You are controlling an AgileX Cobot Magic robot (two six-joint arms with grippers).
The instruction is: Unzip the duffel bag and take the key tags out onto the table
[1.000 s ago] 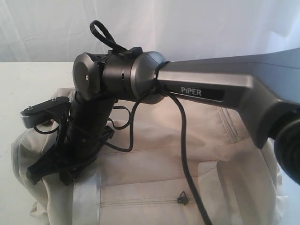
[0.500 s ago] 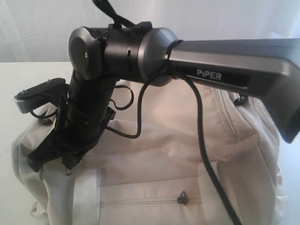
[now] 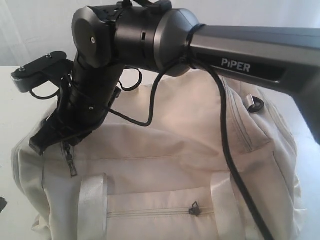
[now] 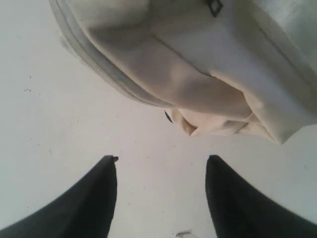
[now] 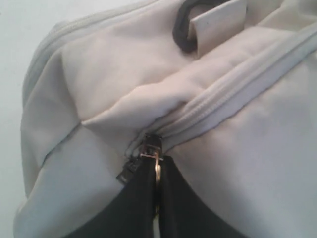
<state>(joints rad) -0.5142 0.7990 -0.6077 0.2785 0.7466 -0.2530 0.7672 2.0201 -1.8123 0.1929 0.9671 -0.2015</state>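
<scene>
The right arm [image 3: 250, 65] reaches across to the left, wrist bent down, with the right gripper [image 5: 157, 171] pinched closed on the zipper pull [image 5: 152, 154]. The left gripper [image 4: 161, 161] has its jaws apart, empty.

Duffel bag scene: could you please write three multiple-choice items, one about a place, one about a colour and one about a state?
1. Where is the right end effector?
A. lying flat beside the bag
B. at the zipper pull on the duffel bag
C. in the air, far from the bag

2. What colour is the duffel bag's fabric?
A. beige
B. red
C. black

3. What is the state of the left end effector?
A. shut on the bag's fabric
B. shut, holding nothing
C. open, holding nothing

Answers:
1 B: the right wrist view shows its fingers closed on the metal pull.
2 A: every view shows pale beige cloth.
3 C: its fingers stand apart over the bare table.
</scene>
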